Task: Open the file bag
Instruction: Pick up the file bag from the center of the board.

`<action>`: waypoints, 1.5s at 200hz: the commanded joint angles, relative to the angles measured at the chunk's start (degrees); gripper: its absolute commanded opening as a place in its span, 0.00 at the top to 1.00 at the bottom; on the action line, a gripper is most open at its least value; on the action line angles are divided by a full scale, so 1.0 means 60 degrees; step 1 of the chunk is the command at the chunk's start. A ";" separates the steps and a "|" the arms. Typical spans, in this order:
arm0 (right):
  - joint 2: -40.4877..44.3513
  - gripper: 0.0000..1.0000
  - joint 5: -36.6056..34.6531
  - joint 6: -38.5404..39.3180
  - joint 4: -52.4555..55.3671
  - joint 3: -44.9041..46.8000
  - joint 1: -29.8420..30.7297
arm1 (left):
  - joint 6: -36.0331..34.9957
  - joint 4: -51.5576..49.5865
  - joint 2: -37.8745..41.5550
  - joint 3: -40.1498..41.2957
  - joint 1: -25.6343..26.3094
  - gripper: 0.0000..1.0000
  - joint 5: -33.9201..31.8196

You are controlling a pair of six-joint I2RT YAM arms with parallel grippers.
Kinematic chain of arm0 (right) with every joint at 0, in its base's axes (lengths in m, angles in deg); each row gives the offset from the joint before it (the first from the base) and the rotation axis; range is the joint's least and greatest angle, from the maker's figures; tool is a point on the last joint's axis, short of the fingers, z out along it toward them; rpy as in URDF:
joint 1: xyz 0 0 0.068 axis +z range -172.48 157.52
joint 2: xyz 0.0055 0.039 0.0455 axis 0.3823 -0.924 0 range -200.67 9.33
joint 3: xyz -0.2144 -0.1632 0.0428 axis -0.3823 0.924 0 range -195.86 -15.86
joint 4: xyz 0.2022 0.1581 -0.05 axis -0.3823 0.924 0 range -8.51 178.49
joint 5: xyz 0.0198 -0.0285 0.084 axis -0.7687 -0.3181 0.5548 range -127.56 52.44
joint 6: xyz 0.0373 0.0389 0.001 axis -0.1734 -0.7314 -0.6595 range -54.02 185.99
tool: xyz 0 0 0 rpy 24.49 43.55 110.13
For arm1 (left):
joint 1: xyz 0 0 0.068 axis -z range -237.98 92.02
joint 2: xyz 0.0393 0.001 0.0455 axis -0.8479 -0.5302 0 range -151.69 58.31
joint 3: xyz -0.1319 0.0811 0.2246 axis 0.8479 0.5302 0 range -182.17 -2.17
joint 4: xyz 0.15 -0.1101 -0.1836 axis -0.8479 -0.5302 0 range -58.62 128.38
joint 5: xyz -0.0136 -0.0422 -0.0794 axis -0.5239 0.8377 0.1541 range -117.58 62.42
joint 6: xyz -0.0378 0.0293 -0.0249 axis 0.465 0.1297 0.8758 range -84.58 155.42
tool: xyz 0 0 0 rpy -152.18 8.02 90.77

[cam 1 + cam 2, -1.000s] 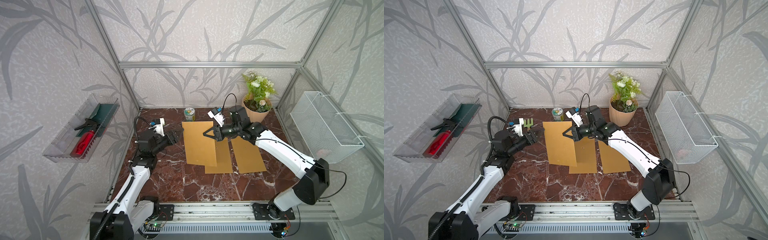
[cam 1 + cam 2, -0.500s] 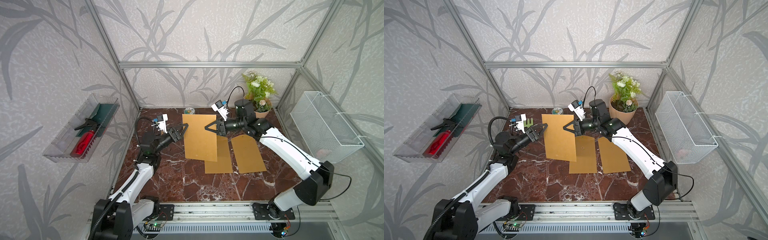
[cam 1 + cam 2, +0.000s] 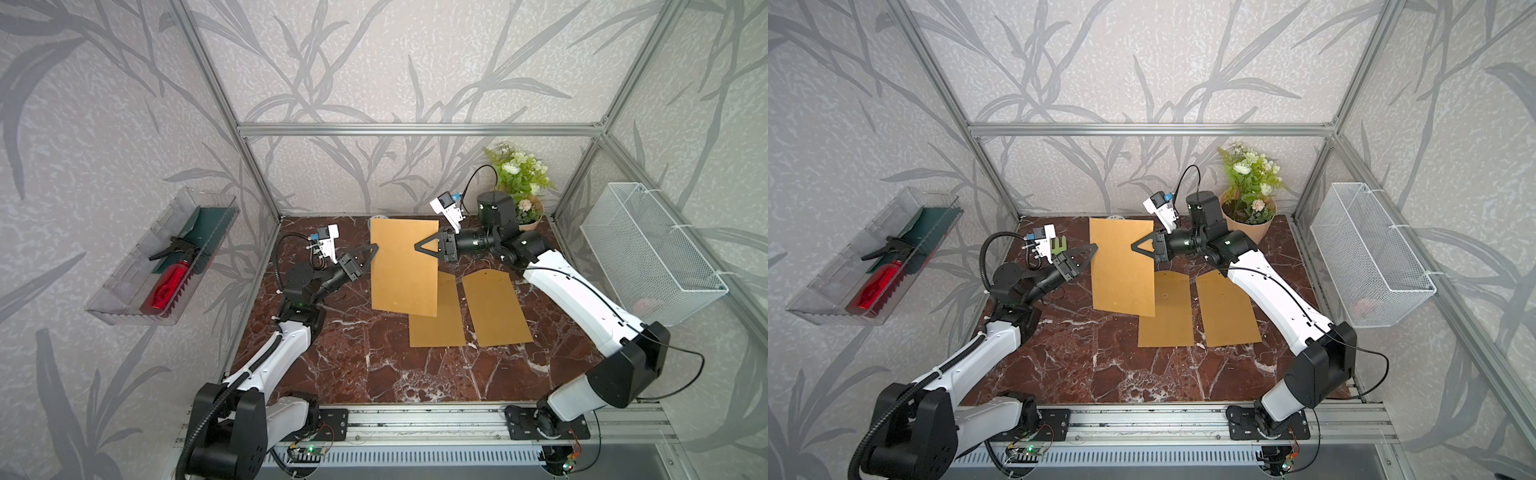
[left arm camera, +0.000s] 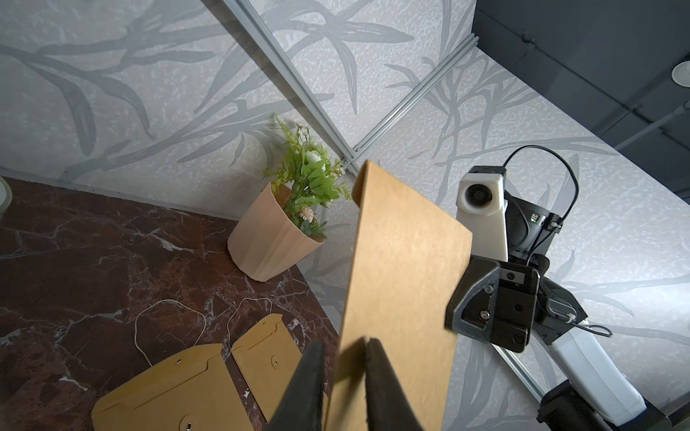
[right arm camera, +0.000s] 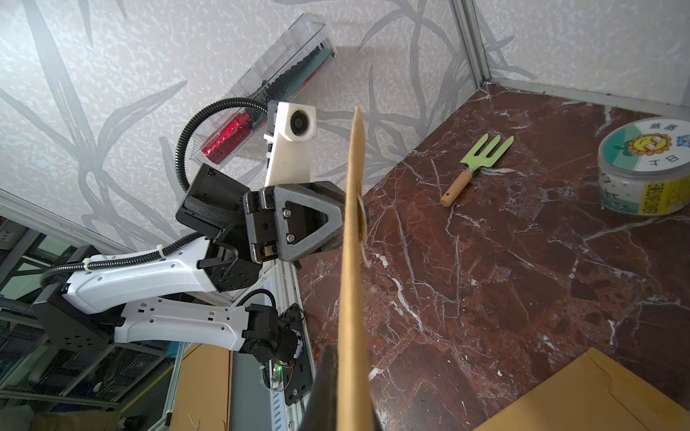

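Works over a dark red marble bench [image 3: 353, 365] closed in by leaf-patterned walls [image 3: 374, 83]. Carries a white wire basket [image 3: 648, 257] on the wall at 3 o'clock and a clear tray [image 3: 124, 299] on the wall at 9 o'clock, a red spray bottle [image 3: 166, 286] lying in it. Holds the file bag [image 3: 405, 270] raised off the bench between centre and 12 o'clock, long side running from 12 to 6, plain brown face turned toward both top views. Shows the middle envelope [image 3: 436, 328] flat on the bench at centre, its 9 o'clock edge partly hidden behind the file bag in both top views, and the right envelope [image 3: 494, 307] flat just beside it toward 3 o'clock, a thin strip of marble between them. Has a paper-wrapped flower pot [image 3: 1246, 228] in the corner near 1 o'clock, behind the right arm [image 3: 1279, 299]. Pinches the file bag's 3 o'clock edge in the right hand [image 3: 417, 248], jaws closed flat on the paper. Has the left hand [image 3: 375, 248] at the 9 o'clock edge, jaws narrow, one finger [image 4: 308, 384] on each face of the paper; cannot tell whether they press it. Has a round labelled jar [image 5: 646, 175] near 12 o'clock, mostly hidden behind the file bag in the top views, and a small green garden fork [image 5: 481, 160] lying toward 11 o'clock.
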 commanded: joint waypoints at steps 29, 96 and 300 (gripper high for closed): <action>-0.0397 0.96 0.0299 -0.0171 -0.0646 -0.0666 -0.0053 | 0.0755 0.1246 -0.0104 -0.0371 0.0202 0.69 0.0626; -0.0667 0.71 0.0319 -0.0335 -0.0678 -0.0746 -0.0079 | 0.1128 0.2026 -0.0143 -0.0192 0.0229 1.00 0.0169; 0.1208 0.79 0.0431 -0.2655 -0.4784 0.3943 0.0032 | -0.1030 -0.0437 0.1529 0.0447 0.0222 1.00 -0.3084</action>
